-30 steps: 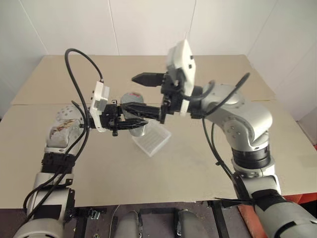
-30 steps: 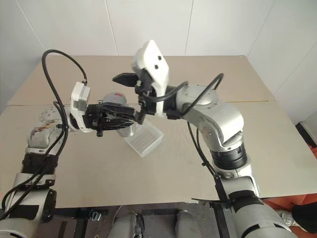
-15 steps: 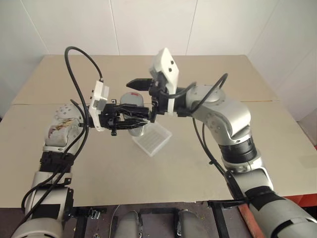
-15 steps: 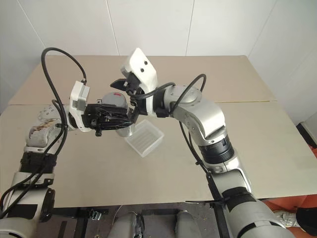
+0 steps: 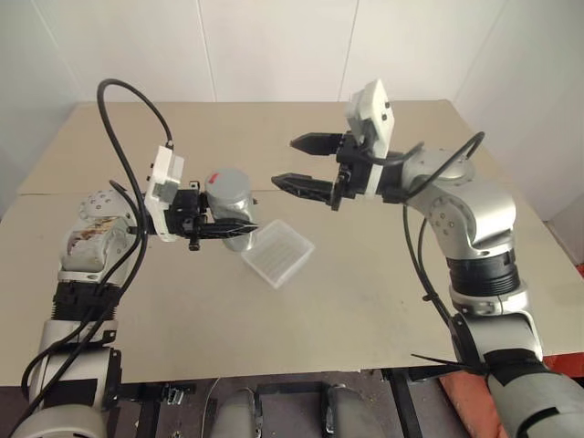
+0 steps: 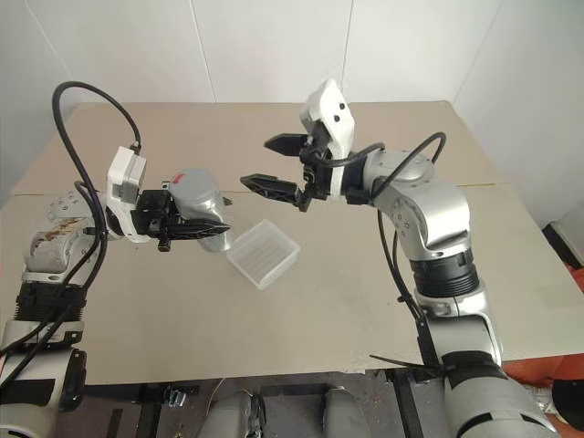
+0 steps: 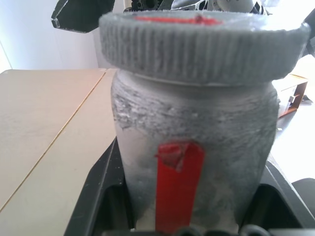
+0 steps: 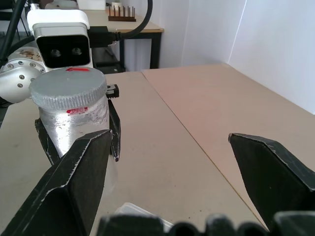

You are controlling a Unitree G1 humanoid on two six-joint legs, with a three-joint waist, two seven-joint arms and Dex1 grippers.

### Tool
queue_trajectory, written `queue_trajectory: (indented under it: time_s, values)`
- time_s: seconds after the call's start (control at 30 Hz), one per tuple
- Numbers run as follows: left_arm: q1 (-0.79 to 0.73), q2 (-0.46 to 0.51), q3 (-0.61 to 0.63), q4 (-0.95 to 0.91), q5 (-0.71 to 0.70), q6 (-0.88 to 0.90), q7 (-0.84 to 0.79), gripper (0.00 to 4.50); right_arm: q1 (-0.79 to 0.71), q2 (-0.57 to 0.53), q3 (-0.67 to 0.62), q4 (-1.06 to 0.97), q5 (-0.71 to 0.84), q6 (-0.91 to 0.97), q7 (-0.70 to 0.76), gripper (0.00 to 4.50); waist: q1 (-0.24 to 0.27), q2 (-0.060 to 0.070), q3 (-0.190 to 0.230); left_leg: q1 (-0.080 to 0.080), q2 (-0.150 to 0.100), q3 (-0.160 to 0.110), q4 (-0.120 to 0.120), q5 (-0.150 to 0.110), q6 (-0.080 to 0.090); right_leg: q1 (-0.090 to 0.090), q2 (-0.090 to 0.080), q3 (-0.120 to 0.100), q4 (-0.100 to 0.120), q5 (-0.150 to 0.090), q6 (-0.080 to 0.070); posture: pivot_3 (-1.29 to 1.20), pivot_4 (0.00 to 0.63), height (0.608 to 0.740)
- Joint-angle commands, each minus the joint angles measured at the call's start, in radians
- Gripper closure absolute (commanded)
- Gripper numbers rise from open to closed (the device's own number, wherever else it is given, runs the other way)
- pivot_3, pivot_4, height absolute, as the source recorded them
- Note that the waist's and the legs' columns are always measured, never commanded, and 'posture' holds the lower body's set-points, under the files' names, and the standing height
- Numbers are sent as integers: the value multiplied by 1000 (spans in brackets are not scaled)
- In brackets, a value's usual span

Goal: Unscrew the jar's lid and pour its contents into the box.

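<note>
Right claw (image 5: 306, 162) had withdrawn from the jar (image 5: 228, 208), spread wide; left claw (image 5: 235, 228) clenched the jar, lid (image 5: 226, 180) on; box (image 5: 277, 253) on bench (image 5: 347, 292).

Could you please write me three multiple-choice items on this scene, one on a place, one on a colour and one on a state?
1. Where is the box?
A. on the table
B. in the right hand
C. on top of the jar

2. What colour is the lid?
A. blue
B. grey
C. yellow

3. How are the right hand's fingers?
A. shut on the lid
B. shut on the box
C. spread apart and empty

Answers: 1 A, it lies on the tabletop beside the jar that the left hand holds; 2 B, a grey ribbed cap; 3 C, a gap shows between them.
</note>
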State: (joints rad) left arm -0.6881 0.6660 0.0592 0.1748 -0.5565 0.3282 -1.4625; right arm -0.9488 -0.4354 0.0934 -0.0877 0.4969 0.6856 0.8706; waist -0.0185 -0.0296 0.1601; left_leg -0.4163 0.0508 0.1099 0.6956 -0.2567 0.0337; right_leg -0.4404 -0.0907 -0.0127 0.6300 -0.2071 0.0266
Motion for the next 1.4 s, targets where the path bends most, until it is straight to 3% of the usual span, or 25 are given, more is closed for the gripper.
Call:
queue_trajectory:
  time_s: [0.03, 0.23, 0.53, 1.4]
  values:
    - [-13, -10, 15, -23, -16, -8, 11, 2537, -22, 38, -47, -90, 81, 8, -4, 22, 1, 0, 0, 0, 0, 0, 0, 0, 0, 0, 0, 0, 0, 0, 0, 0, 150, 740]
    - [-30, -40, 2, -4, -2, -19, 16, 2537, -39, 104, -14, -157, 115, 37, -43, 22, 4, 0, 0, 0, 0, 0, 0, 0, 0, 0, 0, 0, 0, 0, 0, 0, 150, 740]
    - [-55, -56, -6, 19, 5, -27, 3, 2537, -76, 177, 127, -93, -33, -20, -94, 22, 4, 0, 0, 0, 0, 0, 0, 0, 0, 0, 0, 0, 0, 0, 0, 0, 150, 740]
    - [-32, -33, -2, -6, -8, -26, -6, 2537, -46, 154, 86, -85, -16, -21, -22, 22, 4, 0, 0, 0, 0, 0, 0, 0, 0, 0, 0, 0, 0, 0, 0, 0, 150, 740]
